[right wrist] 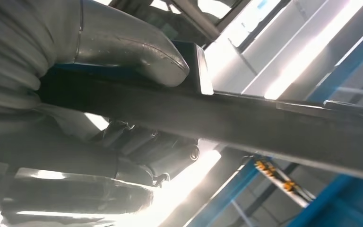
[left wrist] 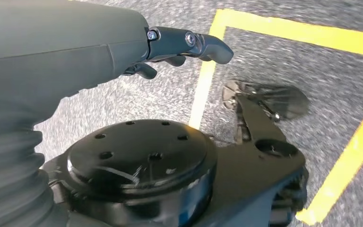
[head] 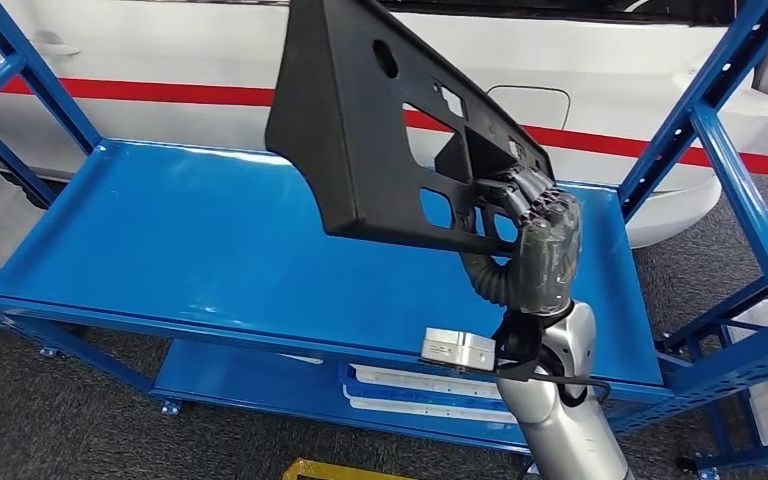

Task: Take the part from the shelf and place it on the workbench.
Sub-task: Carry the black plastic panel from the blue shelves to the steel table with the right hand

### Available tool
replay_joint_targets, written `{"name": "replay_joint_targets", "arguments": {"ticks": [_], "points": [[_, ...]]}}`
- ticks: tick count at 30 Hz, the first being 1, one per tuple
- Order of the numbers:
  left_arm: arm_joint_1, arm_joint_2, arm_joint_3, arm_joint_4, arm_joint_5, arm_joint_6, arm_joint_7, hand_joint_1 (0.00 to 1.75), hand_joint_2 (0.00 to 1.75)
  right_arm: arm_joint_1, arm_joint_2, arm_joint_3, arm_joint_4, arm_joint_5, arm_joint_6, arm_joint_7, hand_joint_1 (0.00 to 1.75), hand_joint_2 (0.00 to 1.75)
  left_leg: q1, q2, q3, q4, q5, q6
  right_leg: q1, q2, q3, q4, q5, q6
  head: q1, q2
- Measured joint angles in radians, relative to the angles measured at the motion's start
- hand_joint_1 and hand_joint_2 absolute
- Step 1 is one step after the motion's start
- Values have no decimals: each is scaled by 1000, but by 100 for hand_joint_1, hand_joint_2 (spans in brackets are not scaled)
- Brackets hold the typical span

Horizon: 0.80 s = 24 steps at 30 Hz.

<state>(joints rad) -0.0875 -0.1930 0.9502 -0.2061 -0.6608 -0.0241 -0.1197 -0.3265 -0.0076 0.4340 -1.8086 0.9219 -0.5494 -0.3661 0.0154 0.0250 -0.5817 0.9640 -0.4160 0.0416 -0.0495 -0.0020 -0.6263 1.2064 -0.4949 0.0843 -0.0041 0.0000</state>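
Blue steel shelving (head: 160,240) fills the head view, its wide top shelf bare and glossy, with a white car body (head: 190,60) carrying a red stripe just behind it. On the lower shelf lie white and blue plastic bins. Grey carpet with yellow floor tape (left wrist: 203,90) shows beneath the left hand (left wrist: 170,52), which hangs down with its fingers loosely apart, holding nothing. Further right, the black plastic part (head: 360,130), a flat panel with cut-out holes, is lifted clear above the top shelf and tilted. The right hand (head: 535,225) is clamped on its lower right edge, thumb on one face and fingers on the other.
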Motion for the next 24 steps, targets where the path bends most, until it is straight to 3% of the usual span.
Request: {"name": "replay_joint_targets", "arguments": {"ticks": [1, 2, 4, 6, 7, 9, 11, 12, 13, 15, 17, 18, 20, 22, 24], "points": [[0, 0, 6, 0, 5, 3, 4, 0, 175, -15, 2, 16, 9, 8, -3, 4, 175, 175, 4, 0, -16, 12, 5, -10, -3, 0, 51, -67, 4, 15, 4, 0], [-1, 1, 12, 0, 9, 5, 7, 0, 175, -28, 4, 31, 18, 21, -6, 10, 175, 175, 4, -1, -30, 26, 9, -19, -3, 2, 89, -125, -4, 19, 7, 0], [-2, 2, 21, -1, 10, 6, 13, 0, 175, -51, 10, 59, 36, 55, -9, 33, 175, 175, 0, -5, -54, 49, 19, -30, 1, 7, 114, -170, -34, 12, 7, 0], [-2, 1, 25, 0, 10, 6, 16, 0, 175, -66, 16, 81, 51, 81, -9, 53, 175, 175, 5, -8, -67, 58, 25, -36, -3, 8, 98, -162, -33, -5, 1, 0], [-1, 2, 27, 0, 10, 5, 17, 0, 175, -73, 20, 90, 57, 89, -8, 58, 175, 175, 9, -9, -77, 70, 11, -39, -3, 7, 89, -160, -27, -16, 1, 0], [-2, 2, 29, 0, 10, 4, 18, 0, 175, -88, 28, 105, 66, 95, -8, 64, 175, 175, 13, -13, -111, 153, -68, -46, 1, 4, 66, -159, -9, -45, -2, 0], [-3, 1, 29, 0, 10, 3, 18, 0, 175, -96, 34, 116, 73, 97, -8, 65, 175, 175, 13, -16, -148, 285, -152, -50, 11, 3, 40, -159, 9, -68, -4, 0], [-3, 1, 31, 0, 10, 2, 18, 0, 175, -97, 35, 119, 77, 98, -8, 65, 175, 175, 12, -16, -153, 332, -167, -47, 16, 2, 28, -159, 18, -75, -5, 0], [-4, 1, 32, 0, 10, 2, 18, 0, 175, -98, 36, 123, 80, 98, -8, 65, 175, 175, 11, -17, -142, 349, -162, -42, 22, 2, 16, -159, 28, -79, -5, 0], [-4, 1, 36, 0, 10, 2, 20, 0, 175, -100, 39, 128, 86, 98, -8, 65, 175, 175, 5, -19, -71, 282, -119, -19, 34, 3, -7, -159, 48, -82, -5, 0], [-5, 3, 38, -1, 9, 3, 21, 0, 175, -105, 43, 130, 88, 99, -8, 67, 175, 175, -9, -25, 31, 143, -115, 11, 39, 5, -22, -160, 67, -80, -3, 0], [-6, 4, 38, -2, 9, 3, 21, 0, 175, -109, 44, 131, 89, 101, -6, 71, 175, 175, -15, -27, 64, 93, -123, 20, 38, 4, -25, -162, 76, -75, -2, 0], [-6, 4, 39, -1, 6, 3, 25, 0, 175, -118, 45, 135, 90, 112, 1, 90, 175, 175, -26, -28, 80, 51, -123, 28, 31, 1, -25, -172, 95, -61, -5, 0], [-5, 4, 39, -1, 2, 2, 26, 0, 175, -126, 45, 142, 92, 126, 16, 117, 175, 175, -25, -24, 71, 26, -89, 36, 33, 0, -32, -175, 97, -53, -7, 0], [-5, 3, 39, -1, 0, -4, 17, 0, 175, -138, 43, 149, 94, 133, 31, 143, 175, 175, -21, -17, 53, 4, -53, 37, 36, 1, -55, -127, 37, -62, -5, 0]]}}
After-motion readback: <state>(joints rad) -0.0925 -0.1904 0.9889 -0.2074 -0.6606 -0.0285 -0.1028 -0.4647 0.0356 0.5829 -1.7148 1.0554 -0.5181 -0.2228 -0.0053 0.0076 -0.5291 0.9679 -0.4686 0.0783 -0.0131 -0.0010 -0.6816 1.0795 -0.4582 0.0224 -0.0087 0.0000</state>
